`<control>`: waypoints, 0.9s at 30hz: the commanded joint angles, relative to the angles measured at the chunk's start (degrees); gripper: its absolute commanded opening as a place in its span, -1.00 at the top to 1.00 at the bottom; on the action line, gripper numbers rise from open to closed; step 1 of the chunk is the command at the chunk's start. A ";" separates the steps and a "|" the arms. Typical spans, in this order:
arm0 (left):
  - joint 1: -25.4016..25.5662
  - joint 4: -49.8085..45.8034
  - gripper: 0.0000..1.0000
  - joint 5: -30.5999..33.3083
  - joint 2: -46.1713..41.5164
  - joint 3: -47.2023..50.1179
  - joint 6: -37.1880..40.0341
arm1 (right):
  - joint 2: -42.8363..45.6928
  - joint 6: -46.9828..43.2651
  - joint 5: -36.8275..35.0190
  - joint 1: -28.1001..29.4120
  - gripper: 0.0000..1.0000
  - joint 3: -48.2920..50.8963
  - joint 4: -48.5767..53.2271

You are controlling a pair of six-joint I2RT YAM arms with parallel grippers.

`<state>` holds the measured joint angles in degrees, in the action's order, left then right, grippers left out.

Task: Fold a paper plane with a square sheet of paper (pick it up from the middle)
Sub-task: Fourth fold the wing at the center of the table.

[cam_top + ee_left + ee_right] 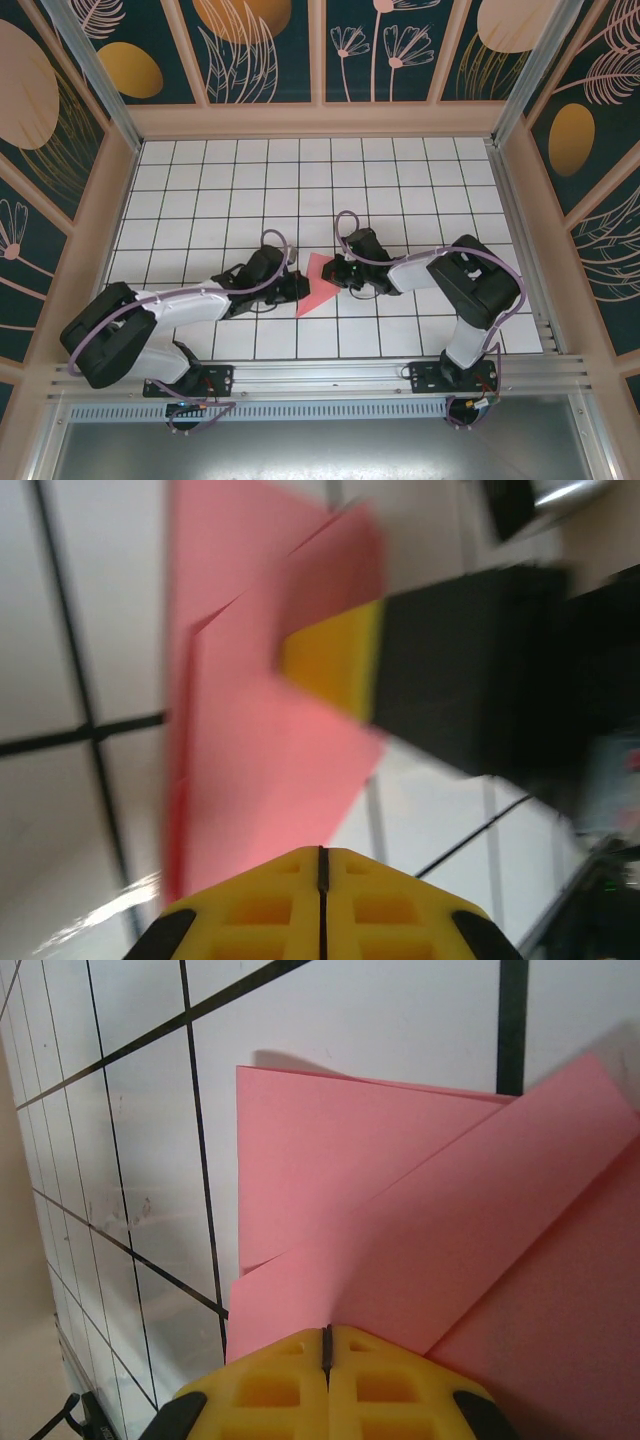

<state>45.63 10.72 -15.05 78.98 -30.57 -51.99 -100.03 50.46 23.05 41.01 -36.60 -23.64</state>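
The square sheet of paper is salmon-pink and folded into a pointed, layered shape. It lies on the grid table between both grippers. My left gripper is shut at the paper's left edge, its yellow tips just short of the pink paper. My right gripper is shut at the paper's right side. Its closed tips rest against a diagonal folded flap, and I cannot tell whether any paper is caught between them. In the left wrist view the right gripper's yellow finger sits on the paper.
The white tiled table has black grid lines and stretches away behind the paper. Tan walls enclose it at the back and both sides. An aluminium rail with the arm bases runs along the near edge.
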 commanded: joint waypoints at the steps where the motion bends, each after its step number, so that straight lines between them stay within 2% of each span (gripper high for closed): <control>1: -0.54 2.00 0.86 -2.69 1.58 -1.90 -1.26 | -1.83 -1.92 -3.51 -0.70 0.90 1.14 3.69; 7: -0.50 8.50 0.90 -3.85 8.69 -1.18 -5.00 | -1.97 -1.81 -3.50 -0.72 0.90 1.18 3.82; 15: -0.54 15.82 0.87 -6.43 12.36 1.92 -7.16 | -2.57 -1.72 -3.32 -0.79 0.90 1.36 3.60; 20: -0.36 11.91 0.84 -6.51 13.38 2.63 -5.60 | -2.89 -1.89 -3.50 -0.76 0.90 1.20 4.09; 27: -0.11 8.81 0.84 -8.53 12.58 9.88 -4.09 | -2.80 -2.49 -4.74 -0.92 0.91 0.83 5.95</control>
<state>45.25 26.70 -21.89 91.24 -24.99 -57.52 -100.18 49.84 23.27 40.93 -36.62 -23.62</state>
